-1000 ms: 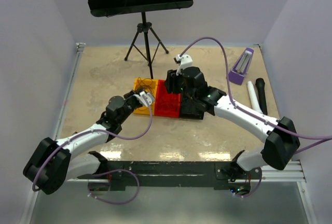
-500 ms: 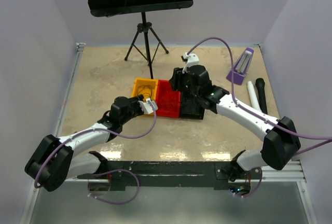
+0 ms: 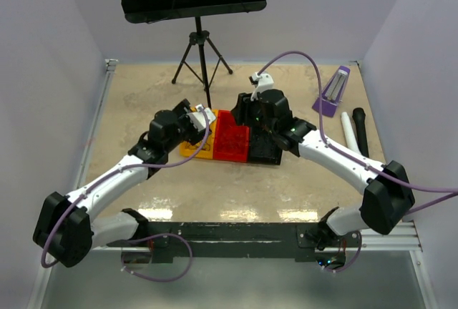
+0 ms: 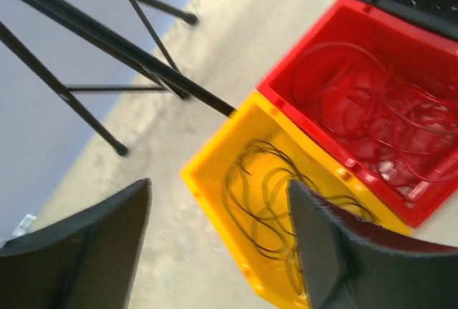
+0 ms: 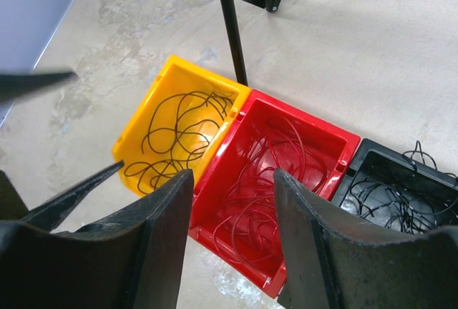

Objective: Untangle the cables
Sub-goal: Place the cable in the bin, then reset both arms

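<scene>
Mottled beige tabletop (image 3: 143, 101) between pale lilac walls (image 3: 43, 51) carries bins (image 5: 207, 74) of wires (image 5: 179, 134).

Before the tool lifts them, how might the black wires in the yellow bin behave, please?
The black wires look thin and loopy, so they are probably floppy and light. Their loops overlap, so several may rise together.

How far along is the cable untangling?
Looks done: thin black wires lie in the yellow plastic bin, thin red wires in the red bin, more black wires in the black bin. In hand: nothing; left end effector and right end effector are open, empty. Left: possibly nothing; no mixed clump shows.
</scene>
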You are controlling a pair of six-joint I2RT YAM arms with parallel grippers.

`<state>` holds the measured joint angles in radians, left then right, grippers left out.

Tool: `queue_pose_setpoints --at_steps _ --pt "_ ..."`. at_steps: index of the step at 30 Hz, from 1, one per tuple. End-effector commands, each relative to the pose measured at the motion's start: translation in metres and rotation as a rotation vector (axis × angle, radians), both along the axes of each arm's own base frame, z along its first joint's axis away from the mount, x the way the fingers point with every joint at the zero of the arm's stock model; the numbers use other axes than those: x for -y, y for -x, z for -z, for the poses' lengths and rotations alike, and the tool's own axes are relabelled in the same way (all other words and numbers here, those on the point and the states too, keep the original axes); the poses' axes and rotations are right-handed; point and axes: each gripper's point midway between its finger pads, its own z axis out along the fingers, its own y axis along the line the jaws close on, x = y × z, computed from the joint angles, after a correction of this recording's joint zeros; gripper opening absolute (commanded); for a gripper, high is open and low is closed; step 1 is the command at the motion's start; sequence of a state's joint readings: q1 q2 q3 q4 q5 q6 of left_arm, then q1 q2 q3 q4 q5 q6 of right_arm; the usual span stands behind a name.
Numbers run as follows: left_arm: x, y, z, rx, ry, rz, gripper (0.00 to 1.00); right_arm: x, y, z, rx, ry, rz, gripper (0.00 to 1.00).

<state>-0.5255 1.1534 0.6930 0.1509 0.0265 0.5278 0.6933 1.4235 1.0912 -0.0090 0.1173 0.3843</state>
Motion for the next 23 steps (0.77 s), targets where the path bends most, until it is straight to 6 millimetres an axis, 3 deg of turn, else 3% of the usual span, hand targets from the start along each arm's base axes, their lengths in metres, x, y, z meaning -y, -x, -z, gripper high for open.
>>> queue_pose_setpoints --at_steps 1,3,5,12,17,19,23 --pt "-0.005 0.003 -0.038 -0.033 0.087 -0.060 1.00 0.006 0.002 -0.021 0.048 -0.037 0.013 0.55" --pt "-0.013 0.009 -0.044 -0.085 0.103 -0.087 1.00 0.007 0.006 -0.024 0.051 -0.051 0.001 0.70" --pt "-0.017 0.014 -0.053 -0.141 0.120 -0.113 1.00 0.009 0.010 -0.029 0.062 -0.059 -0.006 0.99" --pt "-0.070 0.003 -0.065 -0.270 0.005 -0.474 1.00 0.028 0.020 -0.042 0.074 -0.047 0.044 0.99" --pt "-0.093 0.009 -0.068 -0.240 0.036 -0.517 1.00 0.044 0.027 -0.050 0.083 -0.042 0.084 0.99" --pt "-0.099 0.009 -0.064 -0.241 0.062 -0.531 1.00 0.051 0.029 -0.054 0.089 -0.028 0.105 0.99" --pt "-0.139 -0.013 -0.049 -0.277 0.154 -0.658 1.00 0.070 0.024 -0.052 0.090 0.022 0.197 0.99"
